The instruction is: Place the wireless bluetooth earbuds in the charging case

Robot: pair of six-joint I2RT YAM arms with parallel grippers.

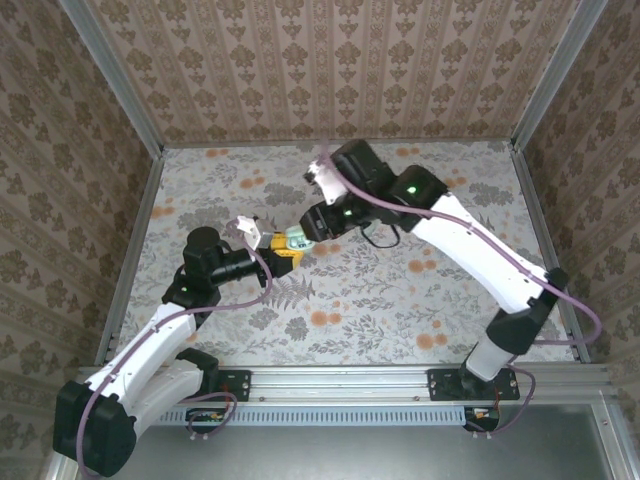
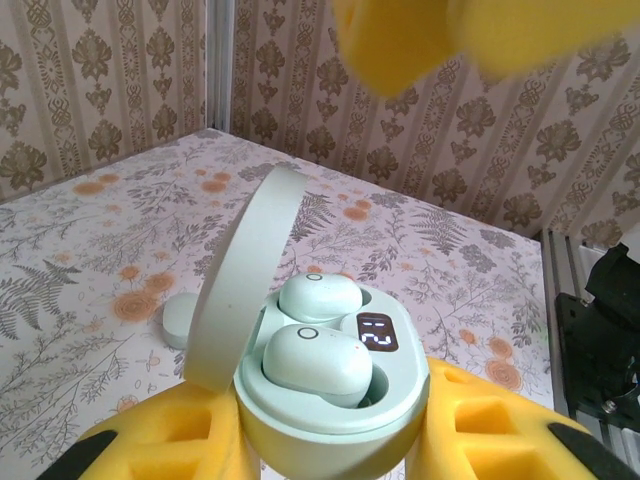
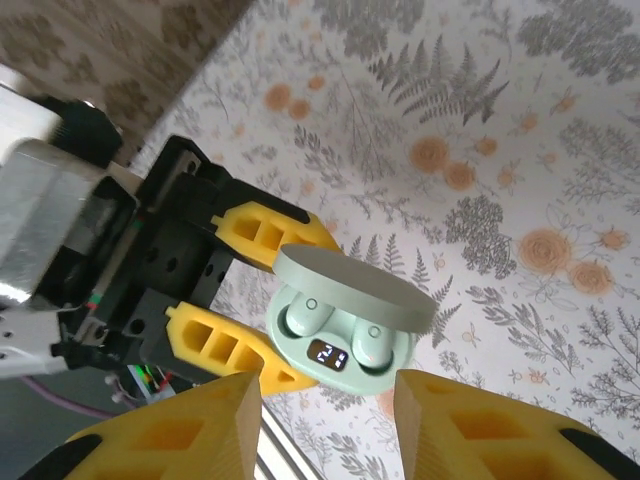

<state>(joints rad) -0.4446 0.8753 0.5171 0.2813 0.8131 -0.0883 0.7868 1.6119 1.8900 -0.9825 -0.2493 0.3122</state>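
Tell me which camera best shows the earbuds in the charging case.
Left wrist: both earbuds sit large and close in the open charging case. Right wrist shows them smaller, from above. In top external the case is a pale speck.

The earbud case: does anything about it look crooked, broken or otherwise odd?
Nothing stands out. The charging case is held by the left tool between its yellow pads, lid open, both earbuds seated in their wells beside the lit display. The right tool hovers open above it.
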